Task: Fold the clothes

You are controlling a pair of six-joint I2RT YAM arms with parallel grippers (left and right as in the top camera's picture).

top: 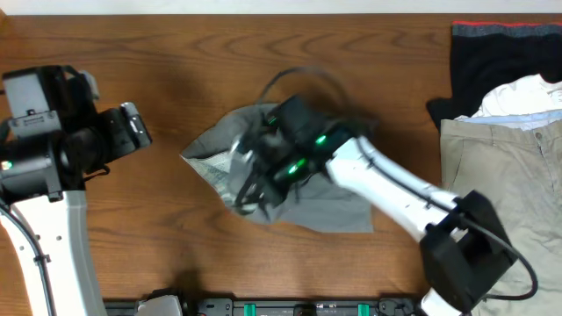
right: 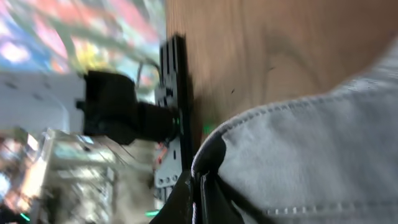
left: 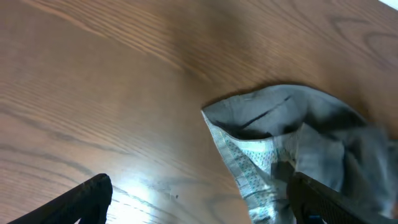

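Overhead, the shorts (top: 219,145) lie bunched mid-table, the right gripper (top: 250,189) pinching one hem while the left gripper (top: 134,127) hangs spread, apart from them, so pulling on that thin hold may slip it or drag the heap.

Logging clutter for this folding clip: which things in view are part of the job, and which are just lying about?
Job: grey shorts; right claw, shut on them; left claw, open, apart from them.
Lying about: beige trousers; black garment with red edge; white garment.
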